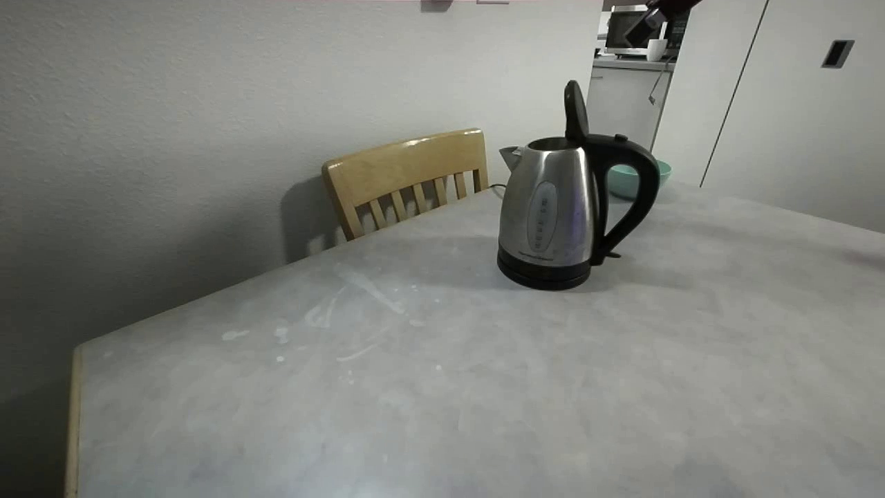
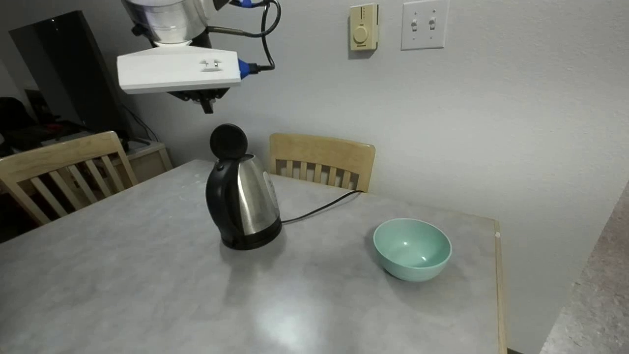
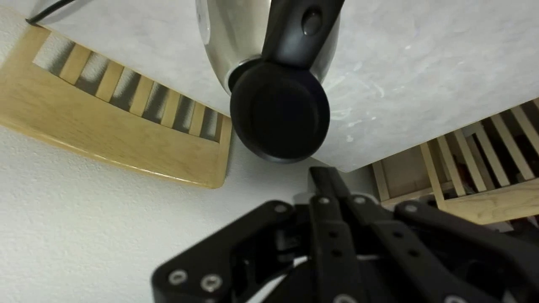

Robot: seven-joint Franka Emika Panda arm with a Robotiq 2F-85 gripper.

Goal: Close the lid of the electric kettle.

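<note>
A pale textured wall [image 2: 491,128] backs the room, with a mottled grey tabletop [image 2: 368,319] in front of it. Left to right in an exterior view, I have a blond wooden slatted chair [image 2: 59,155], then my slim black fingers [image 2: 208,106], pressed together with nothing between them. They hang just above the round black lid [image 2: 228,141], which stands roughly upright on the brushed-steel electric kettle [image 2: 256,196], beside its thick black handle [image 2: 219,196]. Further right come a second blond wooden chair [image 2: 322,152], a thin black cord [image 2: 320,210] and a mint-green round bowl [image 2: 410,273], well apart from the kettle.

I judge the lid wants a push from the handle side, over and then down. Depth is my worry: the fingertips look soft in the wrist view, so I can't quite tell whether they sit behind the lid or over its rim. Dropping straight onto that edge could strain the hinge; coming in too low could knock the handle and shove the kettle. Such a narrow contact might also skid off the lid.
</note>
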